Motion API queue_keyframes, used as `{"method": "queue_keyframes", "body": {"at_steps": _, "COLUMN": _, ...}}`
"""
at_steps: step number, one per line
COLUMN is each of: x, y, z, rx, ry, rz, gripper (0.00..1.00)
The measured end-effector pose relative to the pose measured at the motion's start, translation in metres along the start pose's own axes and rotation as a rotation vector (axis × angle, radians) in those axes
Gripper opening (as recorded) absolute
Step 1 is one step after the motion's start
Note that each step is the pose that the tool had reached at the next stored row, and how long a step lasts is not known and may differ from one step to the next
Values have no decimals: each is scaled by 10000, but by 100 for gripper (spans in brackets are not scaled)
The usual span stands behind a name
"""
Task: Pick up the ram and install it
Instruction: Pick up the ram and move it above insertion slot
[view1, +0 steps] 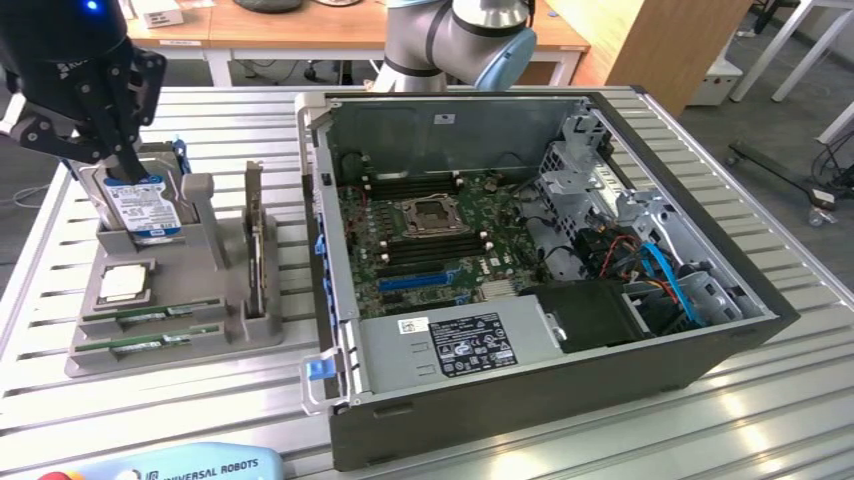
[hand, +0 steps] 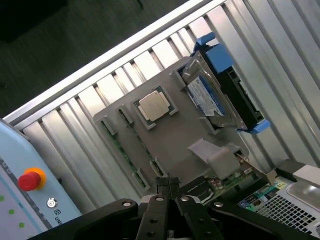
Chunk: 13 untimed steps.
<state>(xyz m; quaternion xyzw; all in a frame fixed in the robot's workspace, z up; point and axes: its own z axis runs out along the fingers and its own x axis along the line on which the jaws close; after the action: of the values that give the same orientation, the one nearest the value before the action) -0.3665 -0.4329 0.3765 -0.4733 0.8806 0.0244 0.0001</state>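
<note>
— On the slatted aluminium worktop (view1: 40, 400), where is the long, thin green circuit-board ram stick (view1: 150, 316)?
— Standing on its long edge in a slot of the grey plastic holder tray (view1: 187, 270), at the end nearest the exterior camera; a second green stick (view1: 134, 345) stands in the slot just beside it; nothing touches either.
— And the black end effector (view1: 130, 165)?
— Hanging over the tray's far end, above the silver hard drive with the blue-white label (view1: 140, 205); well apart from the ram; in the wrist view its fingers (hand: 162, 189) are pressed together with nothing between them.
— What else?
— A square silver processor chip (view1: 124, 283) rests between drive and ram; a dark expansion card (view1: 254, 240) stands upright on the tray's side toward the open black computer case (view1: 534, 410); the case's green motherboard (view1: 427, 230) lies exposed.
</note>
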Motion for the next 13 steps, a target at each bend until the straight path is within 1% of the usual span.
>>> {"method": "queue_keyframes", "body": {"at_steps": 8, "x": 0, "y": 0, "z": 1, "rx": -27, "ry": 49, "rz": -1133, "gripper": 10}}
{"method": "queue_keyframes", "body": {"at_steps": 13, "x": 0, "y": 0, "z": 1, "rx": -40, "ry": 73, "rz": -1707, "gripper": 10}}
